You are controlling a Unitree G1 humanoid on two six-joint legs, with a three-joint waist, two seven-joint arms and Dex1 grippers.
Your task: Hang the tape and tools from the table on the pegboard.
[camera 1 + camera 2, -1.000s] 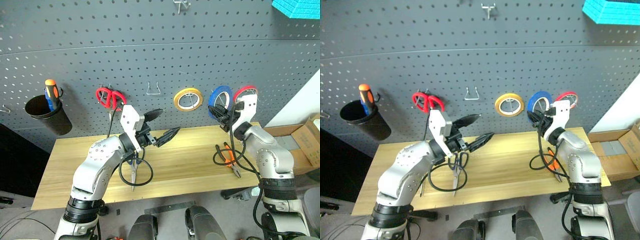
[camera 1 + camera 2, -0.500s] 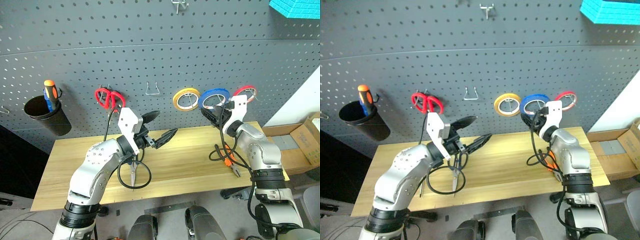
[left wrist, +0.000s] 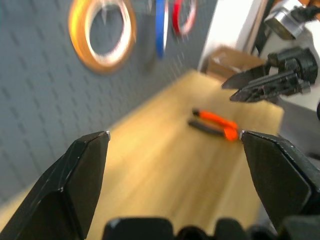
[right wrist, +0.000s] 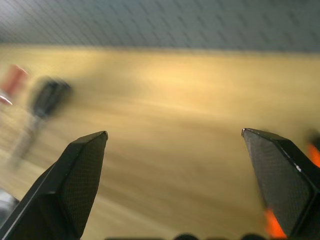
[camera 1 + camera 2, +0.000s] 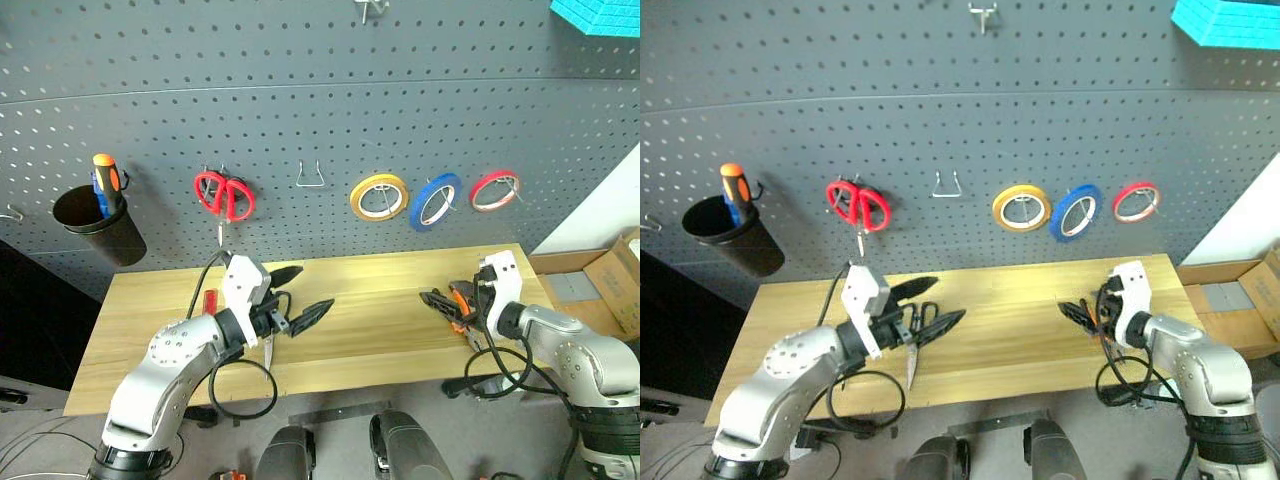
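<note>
You see three tape rings on pegboard [image 5: 300, 90]: yellow [image 5: 378, 197], blue tape [image 5: 434, 202], red [image 5: 494, 190]. Two scissors: red pair [image 5: 224, 195] hung, dark pair [image 5: 921, 322] on table [image 5: 370, 320]. Pliers [image 3: 214, 123] on table. Left gripper [image 5: 298, 297] well above the table near scissors, jaws spread, empty. Right gripper [image 5: 445, 303] above pliers, jaws released.

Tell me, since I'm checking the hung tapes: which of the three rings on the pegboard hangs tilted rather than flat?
The blue tape, in the middle between the yellow ring and the red ring, hangs turned at a slant; the other two face forward.
</note>
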